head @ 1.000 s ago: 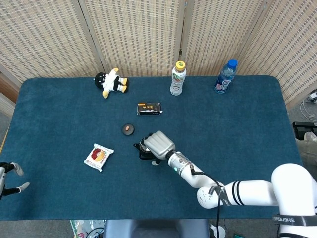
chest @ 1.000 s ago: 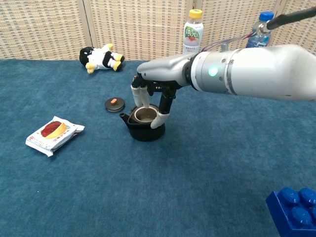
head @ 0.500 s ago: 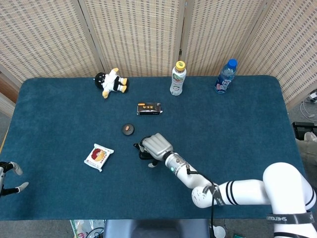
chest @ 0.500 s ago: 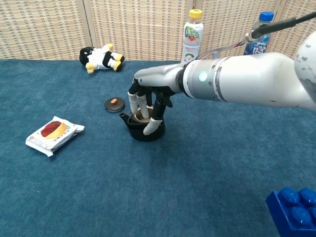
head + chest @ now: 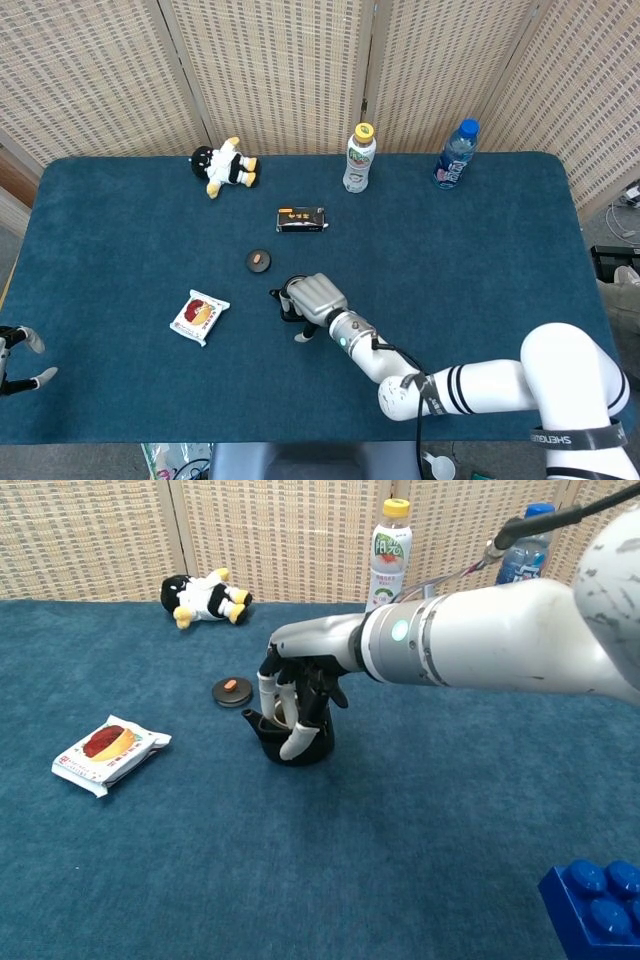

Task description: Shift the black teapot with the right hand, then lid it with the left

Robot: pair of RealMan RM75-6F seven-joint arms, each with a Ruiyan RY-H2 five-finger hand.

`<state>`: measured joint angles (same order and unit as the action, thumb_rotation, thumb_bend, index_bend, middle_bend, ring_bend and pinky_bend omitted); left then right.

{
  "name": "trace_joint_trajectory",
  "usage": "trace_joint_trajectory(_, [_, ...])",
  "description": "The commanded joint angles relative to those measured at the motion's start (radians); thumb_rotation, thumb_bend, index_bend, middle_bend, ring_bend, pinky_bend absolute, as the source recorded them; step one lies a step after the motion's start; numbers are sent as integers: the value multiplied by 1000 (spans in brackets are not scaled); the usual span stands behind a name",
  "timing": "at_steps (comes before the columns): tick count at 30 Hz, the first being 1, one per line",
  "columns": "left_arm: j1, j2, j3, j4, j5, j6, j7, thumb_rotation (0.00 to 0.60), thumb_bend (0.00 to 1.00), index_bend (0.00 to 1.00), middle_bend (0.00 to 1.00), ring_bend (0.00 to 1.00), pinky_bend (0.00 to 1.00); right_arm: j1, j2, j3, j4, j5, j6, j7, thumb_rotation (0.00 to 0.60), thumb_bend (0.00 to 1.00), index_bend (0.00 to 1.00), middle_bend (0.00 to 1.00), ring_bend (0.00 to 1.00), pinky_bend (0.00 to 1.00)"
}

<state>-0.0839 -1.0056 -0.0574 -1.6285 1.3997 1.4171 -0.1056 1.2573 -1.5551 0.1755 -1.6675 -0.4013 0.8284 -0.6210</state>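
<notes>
Gripping the black teapot [image 5: 290, 742] mid-tabletop [image 5: 480, 250] with my right hand [image 5: 293, 693], fingertips in its open top, thumb outside, lid [image 5: 231, 691] lying at its 10 o'clock, left hand [image 5: 18, 360] empty, fingers apart.

black teapot [image 5: 297, 746], navy tablecloth [image 5: 480, 260], blue-capped bottle [image 5: 455, 154], yellow-capped bottle [image 5: 359, 158]
</notes>
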Motion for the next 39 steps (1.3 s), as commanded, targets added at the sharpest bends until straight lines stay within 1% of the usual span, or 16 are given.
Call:
trace_joint_trajectory(1, [0,0,0,0,0,0,0,600,106,580,533,377,477,7,-1,-7,1,14,6,-1,600,78,414,483,358,624])
trace_joint_trajectory(11, [0,0,-2,1,-3,-2,0,600,106,580,533,377,477,32,3,-24,10,72,-12,4,600,78,419,487,361,636])
trace_joint_trajectory(28, [3,3,-4,-1,-1,3,-4,600,106,580,533,377,477,73,0,-45,10,156,-5,5,600,77,447,514,391,725])
trace_joint_trajectory(34, [4,4,-5,-1,-2,4,-7,600,106,580,533,377,477,82,-2,-43,16,184,-20,17,600,78,458,528,404,757])
trace_joint_trajectory(39, [5,6,-5,-2,-1,6,-9,600,106,580,533,377,477,86,-4,-41,21,191,-23,27,600,77,458,529,407,761])
